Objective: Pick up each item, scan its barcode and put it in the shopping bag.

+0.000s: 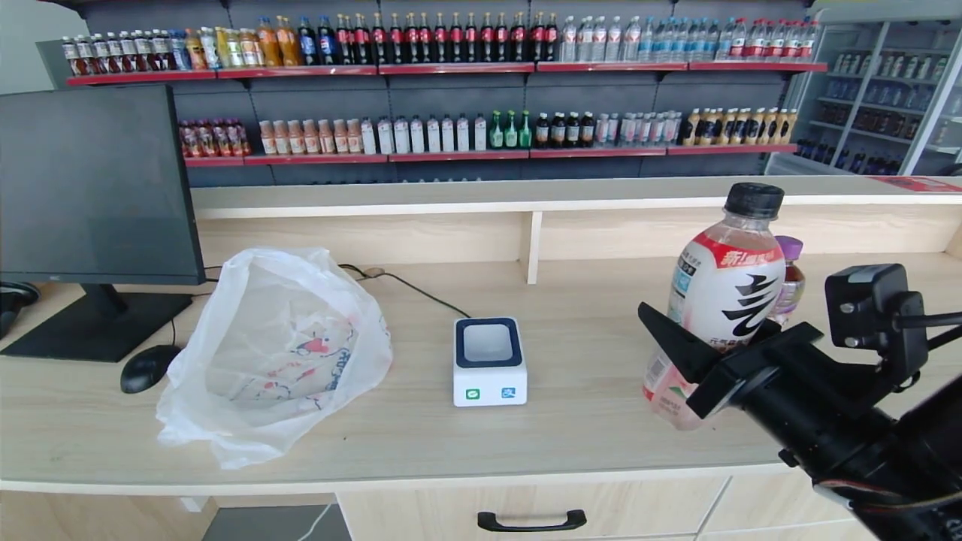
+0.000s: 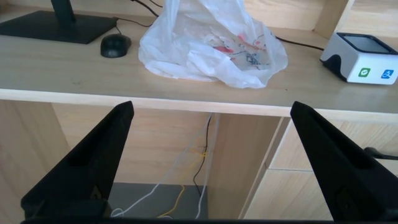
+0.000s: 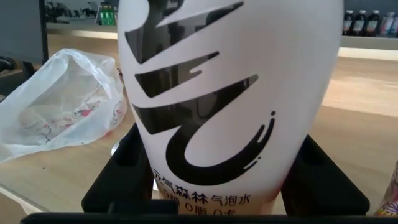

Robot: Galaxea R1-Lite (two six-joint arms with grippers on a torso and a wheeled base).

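A white-labelled drink bottle with a black cap is held tilted above the right side of the counter, with my right gripper shut on its lower body; up close its label sits between the black fingers. A second bottle with a purple cap stands just behind it. The white scanner sits mid-counter, also seen as the scanner. The translucent shopping bag lies left of it, the same shopping bag on the counter ahead of my left gripper, which is open in front of the counter edge.
A monitor on a stand and a black mouse occupy the counter's left end. A cable runs behind the scanner. A raised shelf borders the counter's back. A drawer handle is below the front edge.
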